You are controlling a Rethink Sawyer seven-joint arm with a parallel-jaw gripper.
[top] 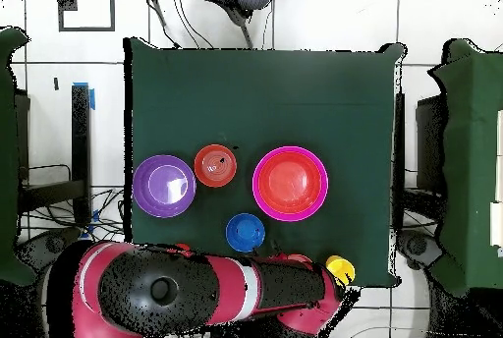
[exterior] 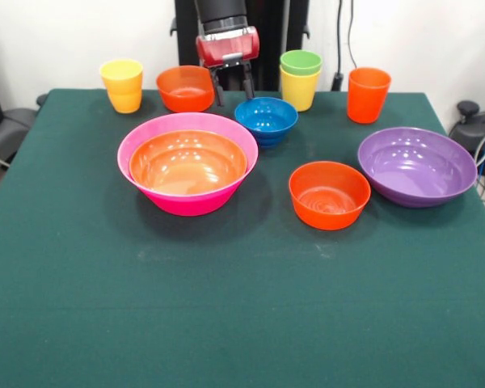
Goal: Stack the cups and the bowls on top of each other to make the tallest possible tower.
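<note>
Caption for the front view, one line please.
Open gripper hangs between a small orange bowl and the blue bowl; wide orange bowl sits nested in the pink bowl.

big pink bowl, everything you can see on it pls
The pink bowl is the widest and deepest piece, glossy plastic, round, upright on the green table, left of centre in the front view. A wide orange bowl sits nested inside it, leaving only the pink rim and outer wall showing. The blue bowl stands close by its rim, apparently not touching. The gripper hangs behind it, clear of it.
</note>
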